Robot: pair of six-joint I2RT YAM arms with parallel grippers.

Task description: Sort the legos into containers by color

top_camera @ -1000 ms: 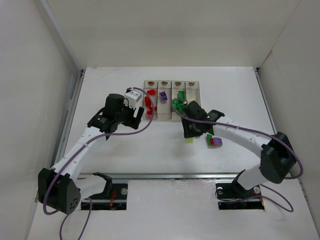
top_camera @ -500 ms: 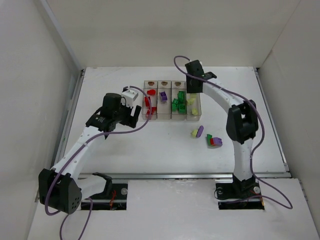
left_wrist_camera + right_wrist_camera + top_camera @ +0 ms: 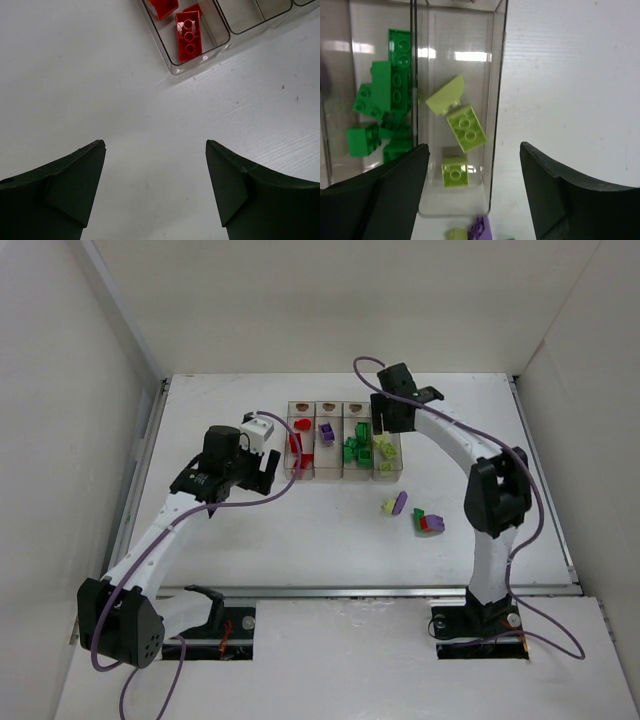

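A row of four narrow, clear smoky-plastic bins (image 3: 341, 420) stood on the far part of the white worktop (image 3: 250, 540), each bin with a tan half-round notch at its far end. Counted from the left, the first bin held red toy bricks (image 3: 298, 448), the second a purple brick (image 3: 327, 433), the third green bricks (image 3: 354, 450) and the fourth yellow-green bricks (image 3: 385, 451).

The right hand (image 3: 386, 426) hung above the far part of the fourth bin. Its dark fingers (image 3: 380, 200) were spread wide and nothing lay between them. Its wrist view looked down on three yellow-green pieces lying apart on that bin's floor, with the green ones heaped in the bin next to it.

The left hand (image 3: 266, 476) was just beside the near left corner of the row, over bare worktop. Its fingers (image 3: 65, 190) were also spread and pinched nothing. Ahead of them, a long red brick (image 3: 188, 34) lay at the near end of the first bin.

Several bricks remained loose on the worktop in front of the bins, toward the right. A yellow-green and purple pair (image 3: 394, 505) lay touching. Near it, further right, sat a small cluster of green, red and purple bricks (image 3: 428, 522).
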